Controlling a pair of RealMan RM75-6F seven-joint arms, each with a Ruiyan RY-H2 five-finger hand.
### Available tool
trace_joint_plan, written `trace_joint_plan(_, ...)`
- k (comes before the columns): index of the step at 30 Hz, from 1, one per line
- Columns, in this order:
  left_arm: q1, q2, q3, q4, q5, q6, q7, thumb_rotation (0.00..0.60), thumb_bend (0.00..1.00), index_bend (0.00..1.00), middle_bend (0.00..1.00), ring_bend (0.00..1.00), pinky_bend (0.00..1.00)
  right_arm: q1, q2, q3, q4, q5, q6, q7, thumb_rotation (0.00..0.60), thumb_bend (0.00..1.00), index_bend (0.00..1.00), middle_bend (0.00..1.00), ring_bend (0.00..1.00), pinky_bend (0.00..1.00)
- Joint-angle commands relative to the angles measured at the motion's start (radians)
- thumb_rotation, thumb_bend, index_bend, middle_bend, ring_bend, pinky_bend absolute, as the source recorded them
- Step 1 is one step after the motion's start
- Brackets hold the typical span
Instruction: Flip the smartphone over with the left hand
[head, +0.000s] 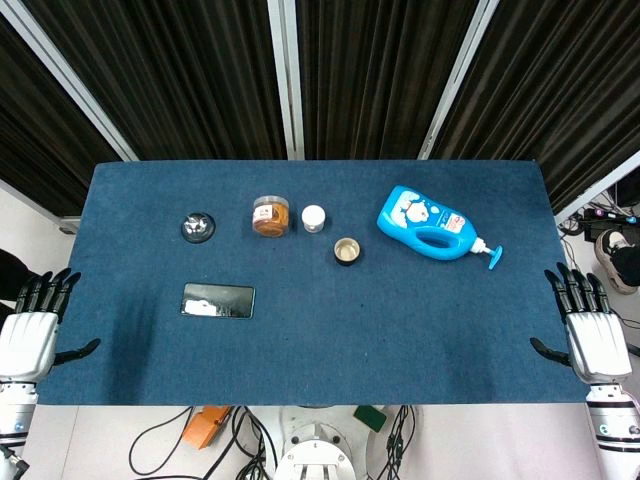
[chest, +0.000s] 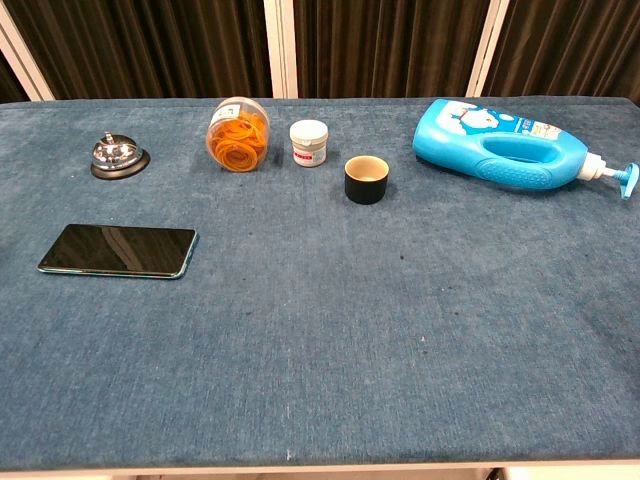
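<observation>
A black smartphone (head: 218, 300) lies flat on the blue table, glossy screen up, at the left; in the chest view the smartphone (chest: 118, 250) shows a teal edge. My left hand (head: 33, 328) hovers off the table's left edge, fingers spread, holding nothing, well left of the phone. Off the right edge my right hand (head: 587, 328) is likewise spread and empty. Neither hand appears in the chest view.
Behind the phone sit a metal desk bell (head: 198, 226), a jar of orange rubber bands (head: 271, 216), a small white jar (head: 314, 218) and a black cup (head: 347, 250). A blue pump bottle (head: 432, 225) lies on its side at the back right. Cables hang below the front edge.
</observation>
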Motion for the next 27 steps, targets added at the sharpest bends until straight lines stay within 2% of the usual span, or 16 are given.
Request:
trace_joint_plan(1, -0.003, -0.007, -0.001, 0.006, 0.002, -0.003, 0.003, 0.6, 0.11, 0.07, 0.04, 0.0, 0.0, 0.002, 0.001, 0.002, -0.001, 0.003, -0.004, 0.0, 0.6, 0.2, 0.0, 0.0, 0.0, 0.0)
trace_joint_plan(7, -0.031, -0.024, -0.006, 0.0, 0.024, -0.024, 0.026, 0.6, 0.11, 0.08, 0.06, 0.01, 0.0, 0.008, 0.016, 0.009, -0.005, -0.002, -0.002, 0.006, 0.6, 0.2, 0.0, 0.0, 0.0, 0.0)
trace_joint_plan(9, -0.057, -0.037, -0.014, -0.009, 0.043, -0.039, 0.031, 0.6, 0.11, 0.11, 0.08, 0.02, 0.0, 0.009, 0.021, 0.013, -0.008, -0.006, 0.004, 0.01, 0.6, 0.2, 0.0, 0.0, 0.0, 0.0)
trace_joint_plan(15, -0.172, -0.087, -0.038, -0.05, 0.045, -0.19, 0.07, 0.6, 0.15, 0.19, 0.11, 0.04, 0.0, 0.015, 0.031, 0.018, -0.013, -0.016, 0.006, 0.016, 0.6, 0.2, 0.0, 0.0, 0.0, 0.0)
trace_joint_plan(21, -0.269, -0.178, -0.061, -0.062, -0.028, -0.337, 0.187, 0.6, 0.16, 0.21, 0.11, 0.04, 0.0, 0.016, 0.036, 0.018, -0.022, -0.009, 0.001, 0.011, 0.6, 0.2, 0.0, 0.0, 0.0, 0.0)
trace_joint_plan(27, -0.327, -0.281, -0.078, -0.035, -0.125, -0.409, 0.295, 0.6, 0.18, 0.23, 0.11, 0.03, 0.0, 0.018, 0.031, 0.016, -0.02, 0.001, -0.01, 0.009, 0.6, 0.2, 0.0, 0.0, 0.0, 0.0)
